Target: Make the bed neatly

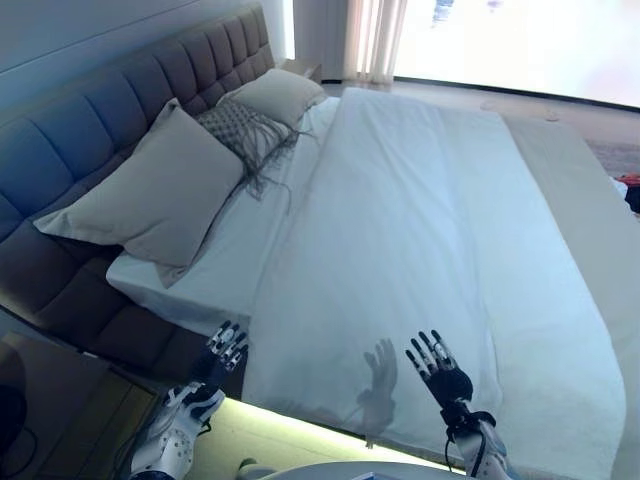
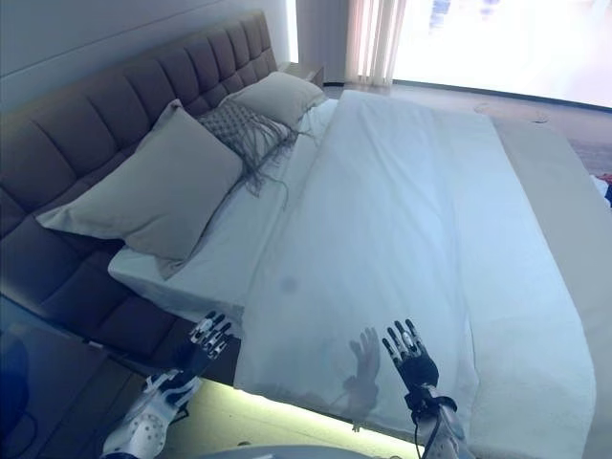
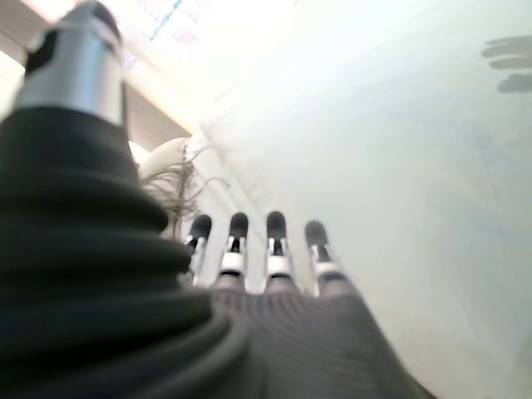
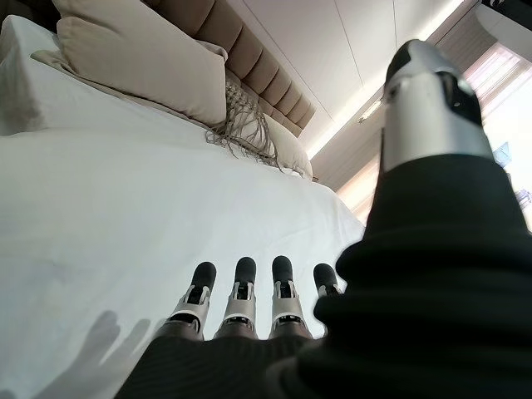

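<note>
A white duvet (image 1: 420,230) lies spread flat over the bed, its near edge hanging over the side before me. Two beige pillows (image 1: 150,190) (image 1: 278,95) lean on the tufted grey headboard (image 1: 110,100), with a grey fringed cushion (image 1: 240,130) between them. A beige cover (image 1: 590,230) lies along the foot end at the right. My left hand (image 1: 225,350) is open, held up at the bed's near corner, holding nothing. My right hand (image 1: 437,368) is open with fingers spread well above the duvet's near edge, holding nothing; it shows in its own wrist view (image 4: 241,307).
A dark bedside table (image 1: 50,400) stands at the lower left by the headboard. A lit strip (image 1: 300,425) runs under the bed's near side. Curtains (image 1: 375,35) and a bright window are beyond the far side. A small red object (image 1: 630,182) lies at the far right.
</note>
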You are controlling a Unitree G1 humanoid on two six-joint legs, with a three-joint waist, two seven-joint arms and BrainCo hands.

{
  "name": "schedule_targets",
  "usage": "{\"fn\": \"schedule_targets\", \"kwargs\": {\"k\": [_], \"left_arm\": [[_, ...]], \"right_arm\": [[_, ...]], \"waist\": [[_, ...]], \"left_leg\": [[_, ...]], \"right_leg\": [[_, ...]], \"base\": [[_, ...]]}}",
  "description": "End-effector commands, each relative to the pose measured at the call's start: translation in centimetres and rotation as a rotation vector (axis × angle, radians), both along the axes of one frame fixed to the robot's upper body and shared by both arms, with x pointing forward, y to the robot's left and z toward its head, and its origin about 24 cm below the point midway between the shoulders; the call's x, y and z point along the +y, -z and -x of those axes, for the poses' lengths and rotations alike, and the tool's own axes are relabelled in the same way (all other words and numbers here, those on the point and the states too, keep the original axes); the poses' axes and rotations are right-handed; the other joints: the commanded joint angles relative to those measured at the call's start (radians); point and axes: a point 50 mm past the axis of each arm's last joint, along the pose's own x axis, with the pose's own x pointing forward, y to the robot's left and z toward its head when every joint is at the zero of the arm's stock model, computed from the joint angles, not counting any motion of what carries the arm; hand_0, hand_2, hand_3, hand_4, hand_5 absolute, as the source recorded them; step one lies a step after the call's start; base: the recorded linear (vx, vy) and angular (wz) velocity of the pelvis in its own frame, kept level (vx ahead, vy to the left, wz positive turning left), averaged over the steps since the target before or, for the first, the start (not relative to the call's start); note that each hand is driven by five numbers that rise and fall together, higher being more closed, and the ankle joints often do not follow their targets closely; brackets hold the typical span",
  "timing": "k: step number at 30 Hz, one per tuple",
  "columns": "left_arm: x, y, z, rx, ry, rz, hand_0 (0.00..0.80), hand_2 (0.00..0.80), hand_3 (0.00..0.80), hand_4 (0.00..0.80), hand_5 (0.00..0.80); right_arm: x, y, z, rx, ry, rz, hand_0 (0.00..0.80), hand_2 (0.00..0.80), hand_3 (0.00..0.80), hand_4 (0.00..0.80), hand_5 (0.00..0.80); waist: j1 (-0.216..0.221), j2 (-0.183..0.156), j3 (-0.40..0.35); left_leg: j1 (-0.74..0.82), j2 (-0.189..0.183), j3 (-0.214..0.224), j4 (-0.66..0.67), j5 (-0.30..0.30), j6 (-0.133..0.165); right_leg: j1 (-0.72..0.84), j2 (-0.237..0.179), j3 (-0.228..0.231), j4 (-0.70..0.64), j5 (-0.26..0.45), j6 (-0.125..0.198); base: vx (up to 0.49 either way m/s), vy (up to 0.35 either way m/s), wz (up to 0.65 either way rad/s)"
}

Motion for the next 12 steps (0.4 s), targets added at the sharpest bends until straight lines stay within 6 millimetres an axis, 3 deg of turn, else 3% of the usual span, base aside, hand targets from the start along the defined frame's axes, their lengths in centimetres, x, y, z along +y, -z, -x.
{"fn": "schedule_targets", "kwargs": {"k": [1, 12], "left_arm": [[0.47, -2.95, -2.91, -0.137, 0.062, -0.062, 0.0, 0.0, 0.0, 0.0, 0.0], [0.13, -2.85, -2.94, -0.118, 0.084, -0.051, 0.0, 0.0, 0.0, 0.0, 0.0]], "right_arm": [[0.1, -2.0, -1.73, -0.136, -0.064, 0.046, 0.0, 0.0, 0.0, 0.0, 0.0], [-0.48, -1.63, -1.55, -0.077, -0.043, 0.108, 0.0, 0.0, 0.0, 0.0, 0.0]], "waist": [[0.019, -0.006, 0.0], [0.017, -0.008, -0.007]], "left_leg": [[-0.009, -0.017, 0.053, 0.05, 0.009, 0.081], [-0.006, -0.015, 0.062, 0.026, 0.018, 0.076]], "right_leg": [[-0.045, -0.025, 0.022, 0.068, 0.042, 0.001], [-0.043, -0.017, 0.012, 0.049, 0.046, 0.004]], "base": [[0.0, 0.0, 0.0], [0.0, 0.0, 0.0]]}}
